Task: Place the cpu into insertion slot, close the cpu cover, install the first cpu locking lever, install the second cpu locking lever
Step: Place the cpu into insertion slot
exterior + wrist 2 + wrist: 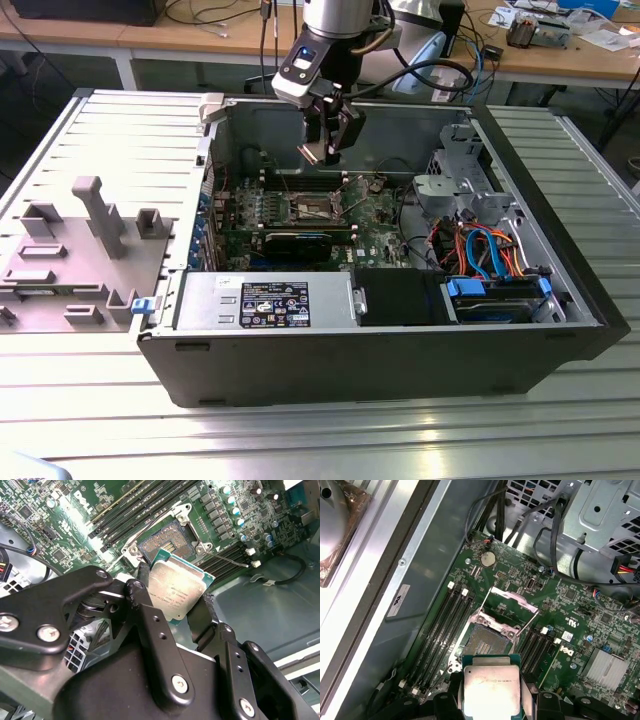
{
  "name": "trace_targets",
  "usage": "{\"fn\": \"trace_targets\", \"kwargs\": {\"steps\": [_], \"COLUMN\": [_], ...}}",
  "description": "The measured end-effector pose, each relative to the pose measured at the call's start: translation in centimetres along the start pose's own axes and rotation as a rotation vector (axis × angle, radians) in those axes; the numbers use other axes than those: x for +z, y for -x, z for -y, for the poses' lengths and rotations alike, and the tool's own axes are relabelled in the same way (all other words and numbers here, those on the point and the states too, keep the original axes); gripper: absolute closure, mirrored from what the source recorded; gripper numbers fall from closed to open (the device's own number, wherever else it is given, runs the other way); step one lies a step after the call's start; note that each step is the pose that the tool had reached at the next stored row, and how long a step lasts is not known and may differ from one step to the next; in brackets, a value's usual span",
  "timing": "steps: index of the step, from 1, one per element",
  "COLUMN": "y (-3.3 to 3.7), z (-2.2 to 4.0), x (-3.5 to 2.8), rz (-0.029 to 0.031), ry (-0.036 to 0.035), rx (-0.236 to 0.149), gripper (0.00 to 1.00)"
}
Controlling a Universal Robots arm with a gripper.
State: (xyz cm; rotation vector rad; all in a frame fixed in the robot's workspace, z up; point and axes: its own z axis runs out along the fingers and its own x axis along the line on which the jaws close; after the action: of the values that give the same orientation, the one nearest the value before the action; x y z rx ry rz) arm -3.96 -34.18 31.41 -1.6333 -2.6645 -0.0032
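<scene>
My gripper (328, 150) hangs inside the open computer case, above the motherboard (375, 225). It is shut on the cpu (177, 587), a silvery square chip with a green edge, gripped by two opposite sides between the black fingers (204, 611). The chip hovers apart from the insertion slot (487, 641), whose dark contact field lies bare. The cpu cover (514, 599) stands swung up at the far side of the socket. Thin wire locking levers (482, 601) stick up on both sides of it. In the first wrist view the cpu (491, 687) sits just short of the slot.
Long memory slots (440, 625) flank the socket. A black graphics card (295, 243), a silver power supply (265, 300), a drive cage (455, 175) and a bundle of cables (480, 250) crowd the case. A grey fixture (80, 250) lies outside on the exterior view's left.
</scene>
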Motion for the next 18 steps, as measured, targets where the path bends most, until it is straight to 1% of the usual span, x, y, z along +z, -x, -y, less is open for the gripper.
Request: {"fn": "trace_targets", "kwargs": {"steps": [18], "y": [0.00], "z": [0.00], "x": [0.04], "rz": [-0.0002], "ry": [0.0003], "rx": [0.019], "gripper": [0.45]}}
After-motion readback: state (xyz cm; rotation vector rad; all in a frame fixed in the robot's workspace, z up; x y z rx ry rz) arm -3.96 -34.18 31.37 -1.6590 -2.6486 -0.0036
